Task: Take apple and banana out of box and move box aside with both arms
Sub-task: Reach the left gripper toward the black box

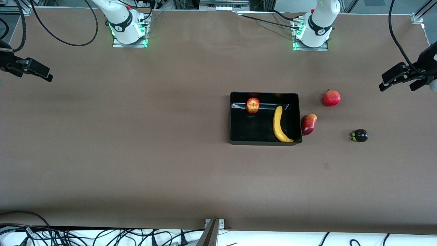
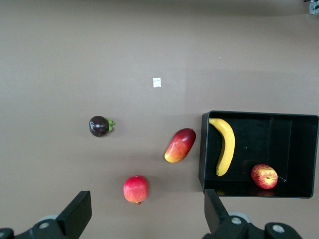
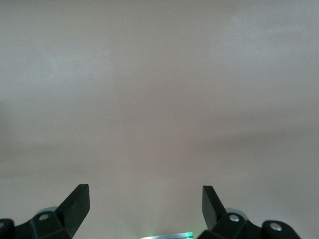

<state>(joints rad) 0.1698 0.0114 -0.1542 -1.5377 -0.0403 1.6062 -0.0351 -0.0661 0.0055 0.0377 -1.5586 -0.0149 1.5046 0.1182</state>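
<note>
- Inside the black box (image 1: 235,118), toward the left arm's end of the surface (image 1: 136,136), lie banana (image 1: 280,124) and apple (image 1: 252,105).
- Left claw (image 1: 397,80) and right claw (image 1: 34,71) hang at the ends, fingers apart, holding nothing.

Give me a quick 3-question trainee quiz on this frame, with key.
1. True or false: the banana lies in the black tray.
2. Which fruit touches or nearly touches the tray's outer wall? A) dark purple fruit B) red-yellow mango-like fruit C) round red fruit
3. Fill in: the fingers of the left gripper and of the right gripper stand ____, holding nothing.

Key
1. True; the apple is in it too.
2. B, at the tray's wall toward the left arm's end of the table.
3. open
</note>
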